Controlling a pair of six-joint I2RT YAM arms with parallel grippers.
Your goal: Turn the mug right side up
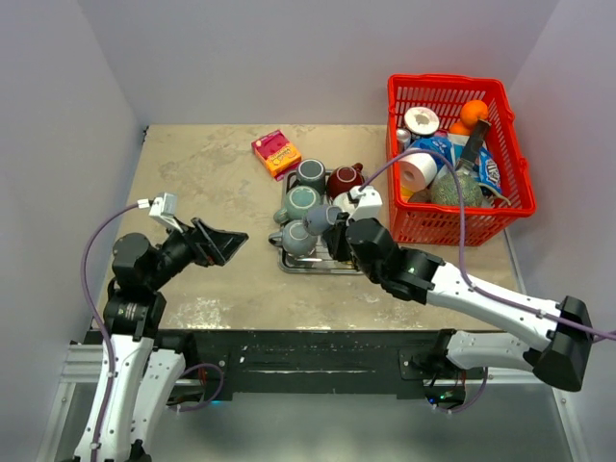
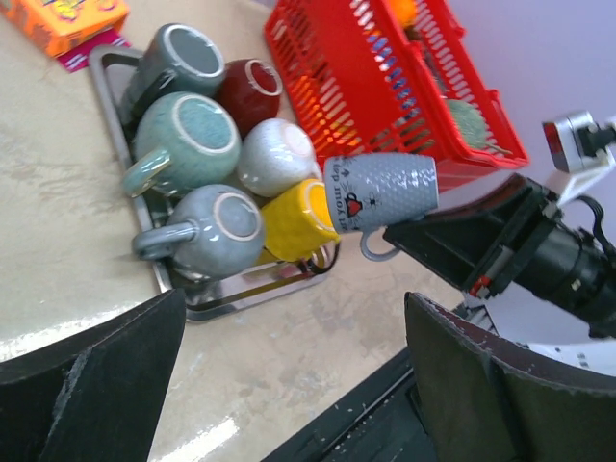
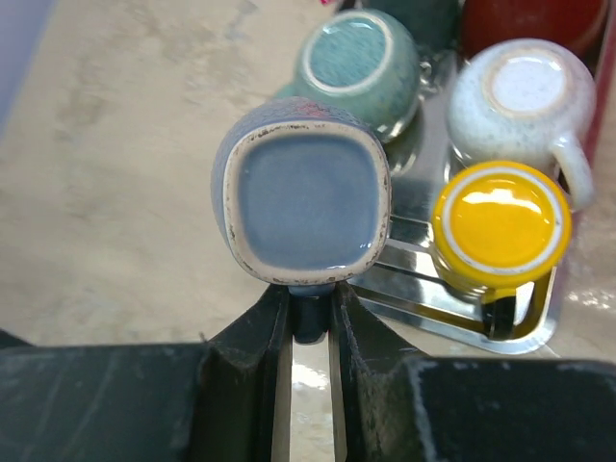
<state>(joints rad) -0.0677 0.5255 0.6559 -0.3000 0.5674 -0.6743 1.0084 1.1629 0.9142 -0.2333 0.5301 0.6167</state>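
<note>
Presently, right jaws pinch the grey mug (image 3: 303,197) by its handle, sideways over the tray (image 1: 318,269); left jaws wide.

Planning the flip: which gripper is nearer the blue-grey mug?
Right: the right gripper grips the blue-grey mug by its handle over the tray; the left gripper hangs open, away to the tray's left.

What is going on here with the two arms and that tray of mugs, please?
The right gripper grips a grey-blue mug by its handle and holds it clear of the metal tray. The mug is tipped on its side, so it is not yet upright. The other mugs, among them a yellow mug, sit upside down on the tray. The left gripper hangs open over the table, holding nothing.
</note>
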